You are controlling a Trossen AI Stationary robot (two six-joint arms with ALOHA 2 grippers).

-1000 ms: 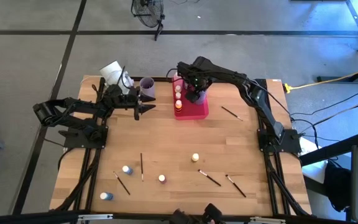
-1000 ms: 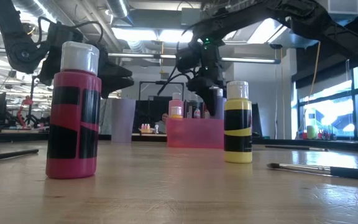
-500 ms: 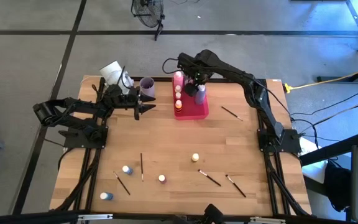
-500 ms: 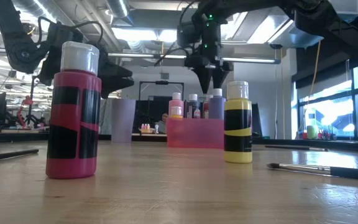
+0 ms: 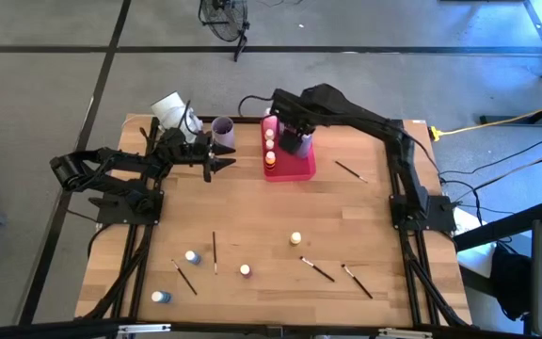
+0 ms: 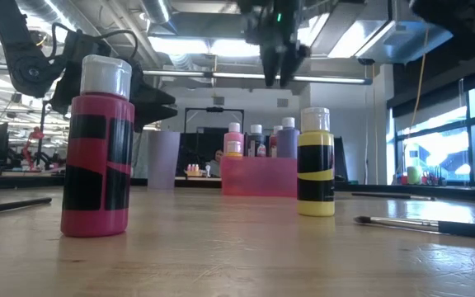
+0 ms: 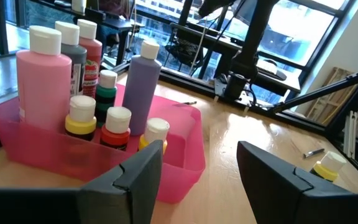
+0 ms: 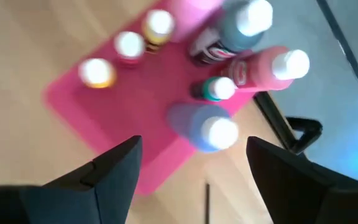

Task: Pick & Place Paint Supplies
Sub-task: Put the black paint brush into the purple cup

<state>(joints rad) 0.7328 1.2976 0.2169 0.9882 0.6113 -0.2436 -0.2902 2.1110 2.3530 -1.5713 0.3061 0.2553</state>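
Note:
A pink tray (image 5: pixel 294 169) stands at the far middle and holds several light-capped paint bottles, among them a tall purple one (image 8: pixel 207 127) and a tall pink one (image 7: pixel 42 81). My right gripper (image 8: pixel 194 168) hangs open high above the tray (image 6: pixel 258 176), fingers pointing steeply down, holding nothing. My left gripper (image 7: pixel 197 168) is open and level beside the lilac cup (image 5: pixel 222 132), pointing at the tray. Loose bottles (image 5: pixel 295 239) (image 5: pixel 192 256) stand on the near half of the table, and thin brushes (image 5: pixel 215 252) (image 5: pixel 316 269) lie flat there.
A red bottle (image 6: pixel 97 148) and a yellow bottle (image 6: pixel 315 165) stand close to the low camera, with a brush (image 6: pixel 435 224) lying to their right. Another brush (image 5: pixel 349 170) lies right of the tray. A white object (image 5: pixel 169 108) sits at the far left corner.
My right gripper has risen from among the bottles in the tray to well above them, tipping as it went and staying open. The purple bottle stays standing in the tray.

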